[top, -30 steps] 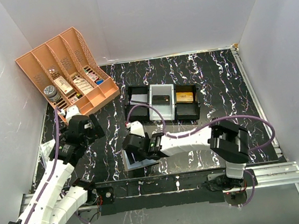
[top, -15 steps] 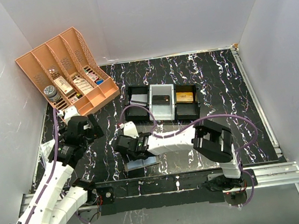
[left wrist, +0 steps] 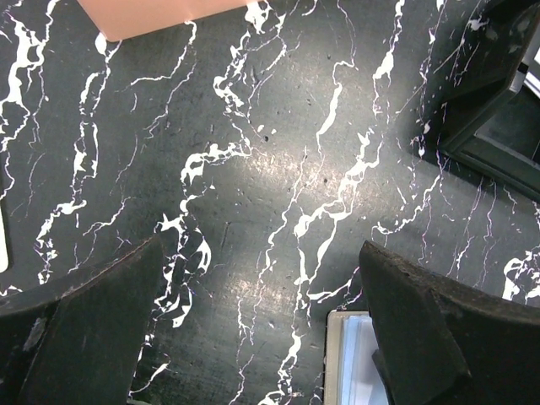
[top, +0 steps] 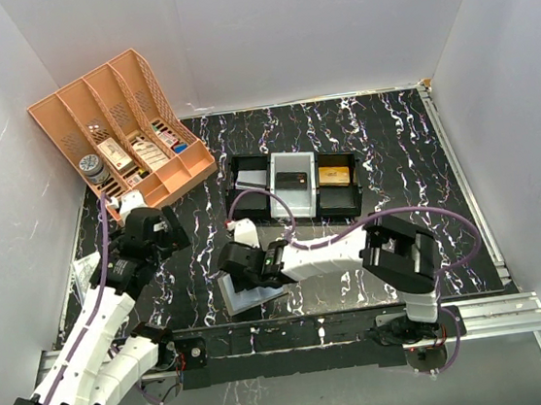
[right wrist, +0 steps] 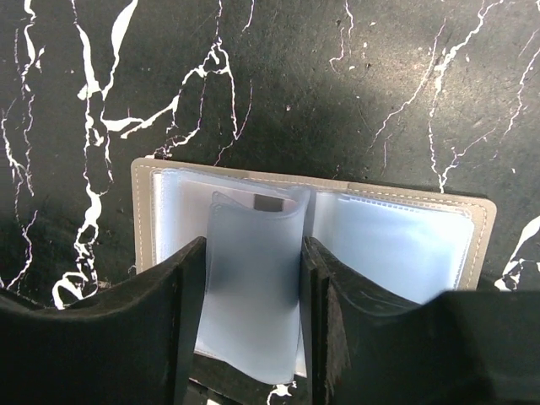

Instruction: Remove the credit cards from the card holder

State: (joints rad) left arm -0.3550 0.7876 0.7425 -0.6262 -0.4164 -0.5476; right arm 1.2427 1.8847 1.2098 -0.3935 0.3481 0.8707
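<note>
Black, white-veined marble bench (top: 390,140) carries the grey-brown folding card holder (right wrist: 396,245), lying open directly under the right gripper (right wrist: 253,253). Only the wrist view shows that gripper pinching one translucent pale-blue plastic sleeve (right wrist: 253,211) of it, which the overhead view hides beneath the arm. The left gripper (left wrist: 260,253) hangs spread wide over the bench, and half a second before, the right gripper sat slightly farther left.
</note>
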